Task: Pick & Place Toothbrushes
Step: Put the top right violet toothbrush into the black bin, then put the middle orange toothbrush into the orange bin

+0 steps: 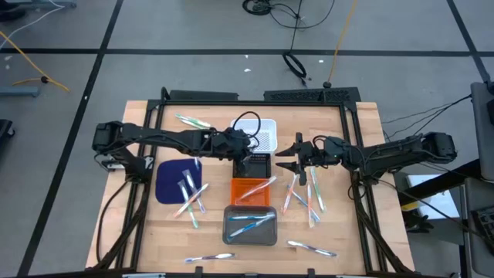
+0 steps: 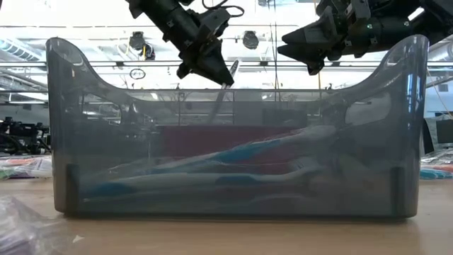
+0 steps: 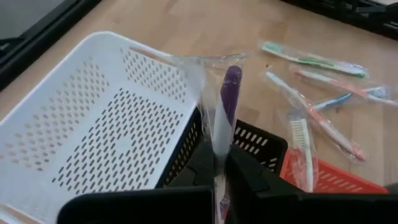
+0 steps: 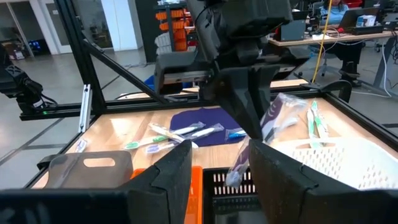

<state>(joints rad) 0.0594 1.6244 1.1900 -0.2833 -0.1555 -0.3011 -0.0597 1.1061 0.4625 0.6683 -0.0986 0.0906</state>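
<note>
My left gripper (image 1: 245, 154) hovers over the black tray (image 1: 260, 166), shut on a toothbrush with a purple handle in a clear wrapper (image 3: 230, 93). My right gripper (image 1: 287, 160) waits open just right of that tray, holding nothing; its fingers frame the right wrist view (image 4: 217, 174). Other wrapped toothbrushes lie flat on the blue mat (image 1: 189, 189), right of the trays (image 1: 305, 193) and along the near edge (image 1: 312, 248). Some lie in the grey see-through tray (image 1: 251, 224), and one lies across the orange tray (image 1: 258, 188). My left gripper pinches the wrapped purple toothbrush between its two fingers near the middle (image 3: 219, 155), coming from above. One end of the brush runs on past the fingertips and hangs slanting below them (image 2: 221, 99), lifted clear above the black tray.
The white perforated tray (image 1: 262, 133) stands at the far side of the black one. The orange tray and the grey tray (image 2: 64, 142) follow toward the near edge. Two more toothbrushes lie near the far left (image 1: 193, 121). The black frame rails (image 1: 154, 116) border the table.
</note>
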